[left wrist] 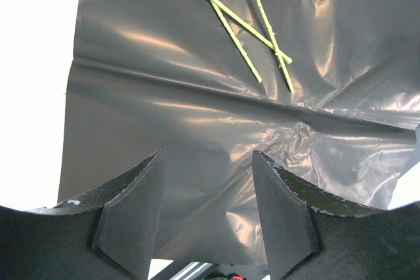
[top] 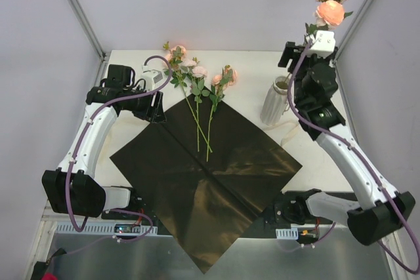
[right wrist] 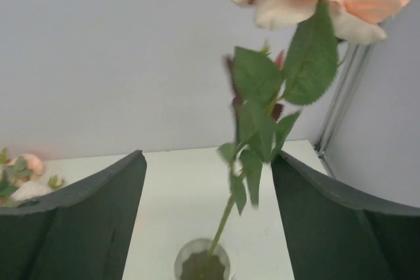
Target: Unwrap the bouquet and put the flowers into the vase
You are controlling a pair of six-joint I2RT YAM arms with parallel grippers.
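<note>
Gaping, left gripper (left wrist: 207,162) and right gripper (right wrist: 209,159) hold nothing (1 thin-stemmed rose (right wrist: 252,77) stands in the ribbed vase (top: 273,106)).

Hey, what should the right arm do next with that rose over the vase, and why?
Probably back the right gripper away from the rose: its jaws stand open either side of the stem, whose end sits in the vase, and more flowers lie on the black paper.
</note>
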